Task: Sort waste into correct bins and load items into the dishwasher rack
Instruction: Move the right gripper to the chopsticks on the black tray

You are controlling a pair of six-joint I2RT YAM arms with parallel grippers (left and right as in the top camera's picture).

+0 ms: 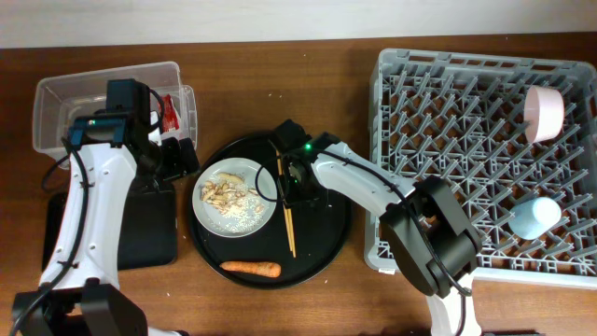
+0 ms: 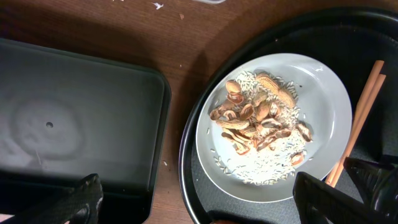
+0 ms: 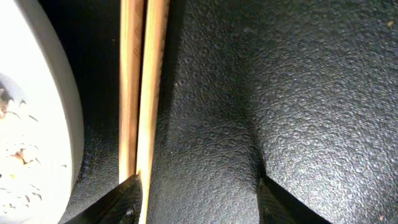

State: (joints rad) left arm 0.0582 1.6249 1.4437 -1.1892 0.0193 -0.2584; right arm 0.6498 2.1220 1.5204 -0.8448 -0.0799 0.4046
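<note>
Wooden table, round black tray centre. My right gripper sits low over that tray, fingers apart, chopsticks just beside one finger. My left gripper hangs spread, empty, near the plate.

The plate looks smooth and faintly glossy, perhaps ceramic. Beside it, wooden chopsticks show fine grain; the round tray under it is pebbled, matt black plastic.

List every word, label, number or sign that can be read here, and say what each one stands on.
No text can be read.
Red snack wrapper in the clear tub: any print is too small to read.
Dishwasher rack, plate, flat black tray: no lettering visible.
</note>
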